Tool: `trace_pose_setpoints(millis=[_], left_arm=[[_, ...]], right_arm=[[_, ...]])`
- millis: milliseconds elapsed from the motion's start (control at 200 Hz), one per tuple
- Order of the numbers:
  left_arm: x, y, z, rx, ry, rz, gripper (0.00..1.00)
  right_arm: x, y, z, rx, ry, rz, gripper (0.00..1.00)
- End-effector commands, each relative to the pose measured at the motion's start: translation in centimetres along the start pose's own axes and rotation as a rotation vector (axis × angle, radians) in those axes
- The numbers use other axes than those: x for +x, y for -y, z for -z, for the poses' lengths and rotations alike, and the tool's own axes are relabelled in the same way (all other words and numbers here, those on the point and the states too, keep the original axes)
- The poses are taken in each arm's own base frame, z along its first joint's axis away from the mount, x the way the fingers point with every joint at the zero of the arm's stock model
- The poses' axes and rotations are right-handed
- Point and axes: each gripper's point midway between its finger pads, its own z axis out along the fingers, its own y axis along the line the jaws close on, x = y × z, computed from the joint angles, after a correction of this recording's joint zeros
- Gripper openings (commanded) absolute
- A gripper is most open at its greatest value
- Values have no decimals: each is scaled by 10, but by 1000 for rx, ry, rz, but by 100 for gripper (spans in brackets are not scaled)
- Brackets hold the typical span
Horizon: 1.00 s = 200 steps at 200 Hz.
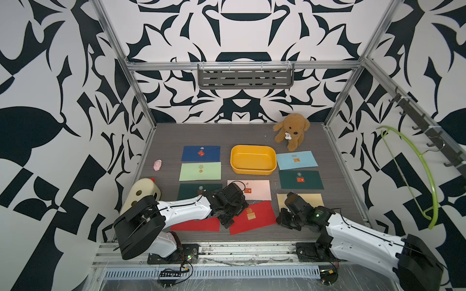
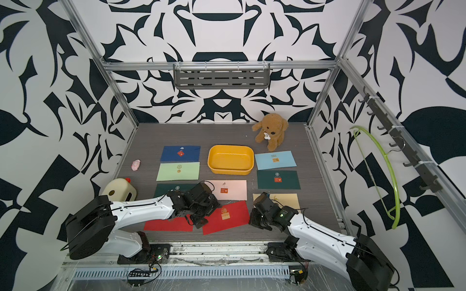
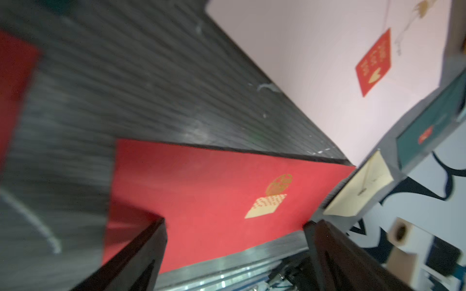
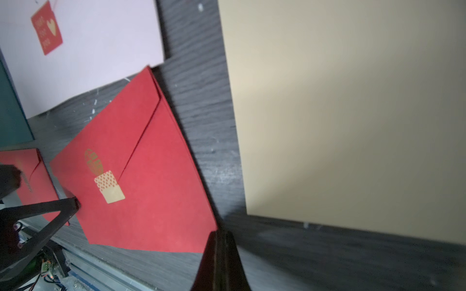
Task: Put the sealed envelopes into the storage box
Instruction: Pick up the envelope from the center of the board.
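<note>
Several sealed envelopes lie flat around the empty yellow storage box [image 1: 252, 171] in both top views: navy [image 1: 200, 153], light green [image 1: 200, 171], pink [image 1: 256, 190], light blue [image 1: 296, 160], dark green [image 1: 301, 179], cream [image 1: 309, 199] and two red ones. My left gripper [image 3: 235, 224] is open, its fingers straddling the near edge of the tilted red envelope [image 3: 201, 191] [image 1: 254, 216]. My right gripper [image 4: 219, 234] is shut with that red envelope's corner between its fingers. Its tips are on the table at that red envelope's [image 4: 141, 176] corner, beside the cream envelope [image 4: 340, 113]. The left arm partly hides another dark green envelope [image 1: 191, 190] and the second red envelope [image 1: 196, 224].
A brown plush dog [image 1: 291, 131] sits at the back right. A cream jug with a red cap [image 1: 142, 194] and a small pink object [image 1: 158, 165] are on the left. A green hanger [image 1: 413, 176] hangs on the right wall. A metal rail [image 1: 227, 249] runs along the front.
</note>
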Motion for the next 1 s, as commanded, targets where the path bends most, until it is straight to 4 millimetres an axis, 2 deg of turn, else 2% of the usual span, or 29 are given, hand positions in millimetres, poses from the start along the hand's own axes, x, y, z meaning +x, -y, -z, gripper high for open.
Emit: trace_pose_setpoints(millis=[0, 130, 210, 390, 535, 610, 820, 995], left_arm=[[-15, -68, 8, -285, 79, -60, 99], [-17, -56, 14, -258, 86, -91, 99], [-21, -42, 22, -244, 105, -178, 100], [-23, 10, 29, -186, 16, -580, 98], [-14, 37, 36, -155, -84, -903, 98], [-11, 47, 39, -89, -142, -988, 98], [-21, 76, 56, 153, -180, -1197, 98], [-5, 88, 50, 328, -261, -1371, 94]], right_arm=[[-3, 0, 9, 42, 5, 28, 0], [-6, -2, 12, 49, 13, 31, 0], [-8, -6, 16, 42, 23, 39, 0], [-16, -18, 32, 36, 51, 74, 0], [-26, -36, 47, 5, 85, 127, 0], [-29, -42, 51, -1, 95, 147, 0], [-37, -52, 58, 6, 112, 191, 0], [-40, -57, 56, 20, 105, 212, 0]])
